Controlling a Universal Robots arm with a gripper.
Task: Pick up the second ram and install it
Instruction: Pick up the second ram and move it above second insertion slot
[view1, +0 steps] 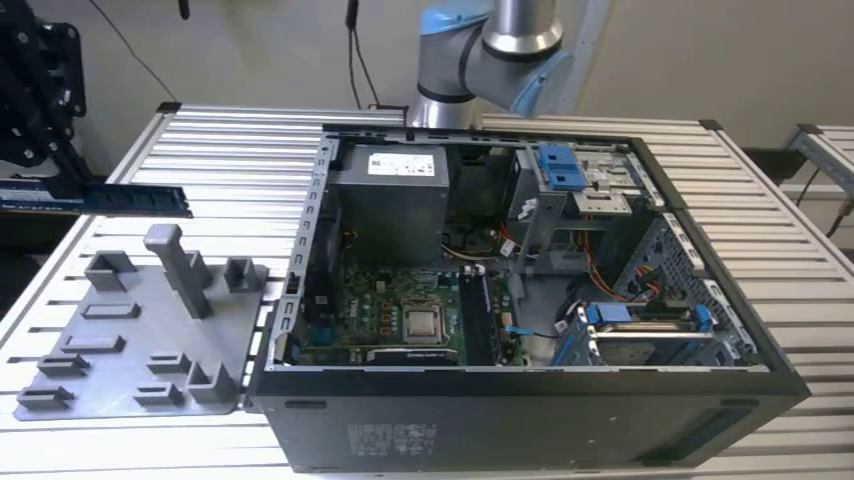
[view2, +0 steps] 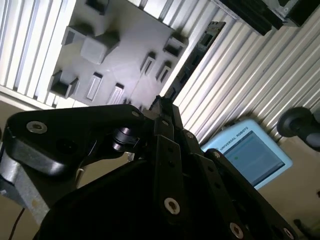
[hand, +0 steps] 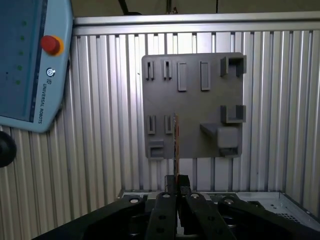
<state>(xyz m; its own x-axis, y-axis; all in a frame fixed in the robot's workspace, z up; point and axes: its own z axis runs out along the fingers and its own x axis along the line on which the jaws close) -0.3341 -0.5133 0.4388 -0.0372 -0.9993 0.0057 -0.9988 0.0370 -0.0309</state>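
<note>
End effector (hand: 176, 179) clamps second ram (view1: 134, 198) above gray fixture tray (view1: 147, 345); open case (view1: 534, 410) beside.

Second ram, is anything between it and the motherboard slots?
The gripper holds the second ram above the gray fixture plate. The case's side wall stands between it and the motherboard; nothing covers the board from above.
</note>
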